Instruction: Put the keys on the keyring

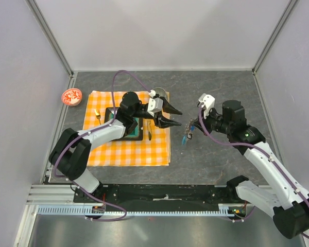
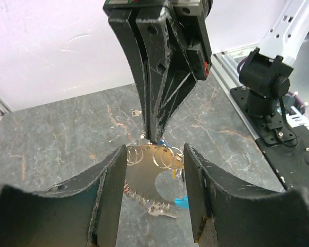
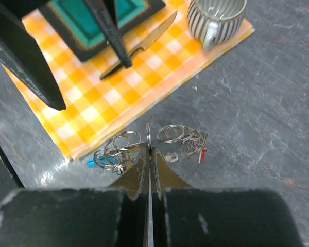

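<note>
Right gripper point(image 3: 148, 150) over bare grey bench point(image 1: 221, 92), just right of the orange checked cloth point(image 1: 113, 152). Fingers together, clamped on one thin wire loop of the keyring point(image 3: 148, 135). Keyring hanging from that pinch as a bunch of small silver rings, one cluster left of the fingers, one right. Cyan tag point(image 1: 185, 139) dangling lowest; contact with bench not clear. Keys point(image 2: 162, 210) within the bunch: one small silver one at the bottom in left wrist view, and a red-tagged one point(image 3: 202, 153) on the right cluster. Loose metal piece point(image 2: 136, 112) flat on bench to the right of the bunch, apart from it, too small to name. Left gripper point(image 1: 179, 118) reaching in from the left across the cloth. Fingers apart, tips still short of the hanging bunch, gripping nothing; not touching the rings. Containers: striped grey cup point(image 3: 216, 18) upright on far right corner of cloth, contents not readable. Dark square tray point(image 3: 100, 15) with teal inner floor at cloth middle, largely under left arm, contents hidden. Knife point(image 3: 139, 49) on cloth just right of tray, outside it. Small red round dish point(image 1: 71, 96) on bench off far left corner of cloth, pale flecks inside, too small to tell. Small yellow item point(image 1: 97, 113) on cloth left of tray.
</note>
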